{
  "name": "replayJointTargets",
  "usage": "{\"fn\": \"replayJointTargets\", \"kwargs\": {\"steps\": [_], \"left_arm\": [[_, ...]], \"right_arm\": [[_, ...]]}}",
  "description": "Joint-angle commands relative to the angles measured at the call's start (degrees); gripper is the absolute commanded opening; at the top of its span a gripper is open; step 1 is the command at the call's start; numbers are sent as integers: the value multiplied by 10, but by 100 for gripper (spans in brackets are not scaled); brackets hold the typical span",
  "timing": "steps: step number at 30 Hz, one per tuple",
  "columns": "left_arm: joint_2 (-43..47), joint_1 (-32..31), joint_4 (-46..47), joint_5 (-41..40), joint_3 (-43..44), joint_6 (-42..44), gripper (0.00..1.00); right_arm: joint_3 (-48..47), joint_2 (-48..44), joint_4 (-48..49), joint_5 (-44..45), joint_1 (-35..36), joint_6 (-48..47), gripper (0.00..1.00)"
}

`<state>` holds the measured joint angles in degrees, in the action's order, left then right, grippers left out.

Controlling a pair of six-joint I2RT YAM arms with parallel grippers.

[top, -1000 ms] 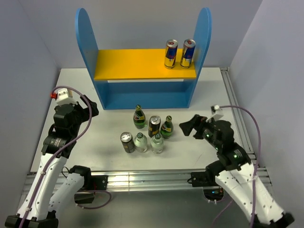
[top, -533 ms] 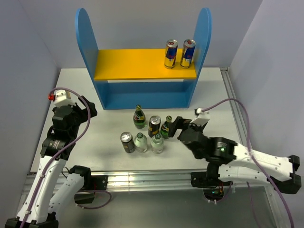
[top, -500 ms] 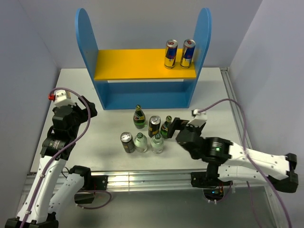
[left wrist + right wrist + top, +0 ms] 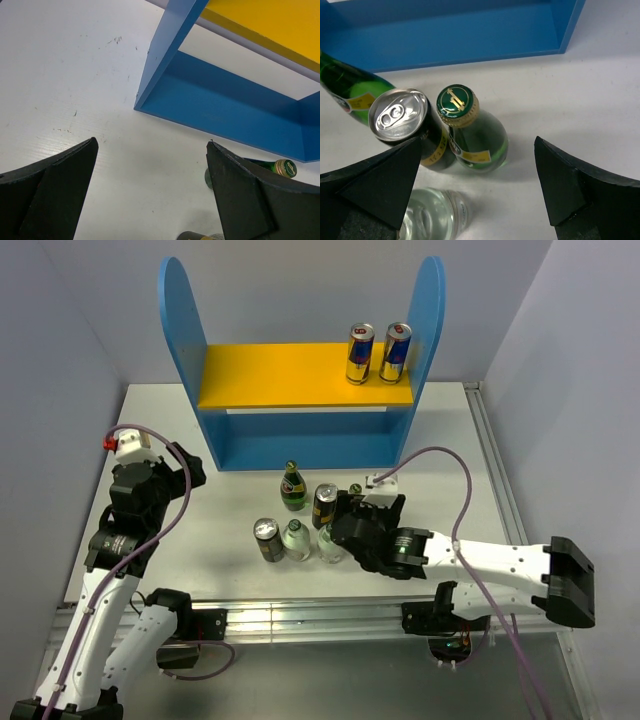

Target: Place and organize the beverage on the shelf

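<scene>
While spread wide, right pincer [image 4: 478, 150] empty, astride one green bottle [image 4: 458, 104].

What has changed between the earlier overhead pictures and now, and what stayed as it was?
The right gripper swung left from the table's right side to the drinks and now stands open at the right-hand green bottle, gripping nothing. The left gripper, the drinks, the shelf and the blue-and-silver cans stayed put.
</scene>
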<state>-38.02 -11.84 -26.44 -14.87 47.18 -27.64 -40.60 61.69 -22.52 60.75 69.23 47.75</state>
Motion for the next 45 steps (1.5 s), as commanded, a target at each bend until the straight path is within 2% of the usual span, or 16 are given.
{"fn": "replayJointTargets", "kwargs": {"steps": [1,5,9,11,14,15,17,18,20,21,28,31,35,38,45], "left_arm": [[3,0,11,5,19,14,96],[9,0,15,6,16,15,97],[7,0,17,10,14,16,97],[3,0,17,11,15,17,97],[2,0,17,12,16,17,97],[3,0,17,12,15,17,97],[4,0,19,12,15,18,97],[4,0,19,11,15,18,97],[4,1,19,10,15,18,97],[3,1,18,10,15,18,97],[-1,1,17,11,15,18,97],[-2,1,17,9,16,18,97],[-4,3,18,9,16,18,97],[-7,7,17,9,16,17,97],[-8,12,17,9,16,18,97]], "right_arm": [[-19,35,95,31,-17,-44,100],[-16,75,135,24,-43,-51,100],[-12,93,158,24,-69,-50,96],[-11,98,168,24,-82,-52,91],[-9,105,175,31,-90,-50,77],[-6,107,176,32,-95,-50,68],[-7,114,173,34,-100,-39,58],[-6,116,169,35,-103,-33,43],[-4,122,165,29,-105,-24,25],[-4,124,158,28,-104,-18,1],[-35,119,109,33,-104,-8,0],[-76,88,90,48,-103,-42,0],[-166,50,93,67,-103,-139,0],[-222,45,140,60,-103,-233,0],[-374,103,222,13,-104,-396,0]]}}
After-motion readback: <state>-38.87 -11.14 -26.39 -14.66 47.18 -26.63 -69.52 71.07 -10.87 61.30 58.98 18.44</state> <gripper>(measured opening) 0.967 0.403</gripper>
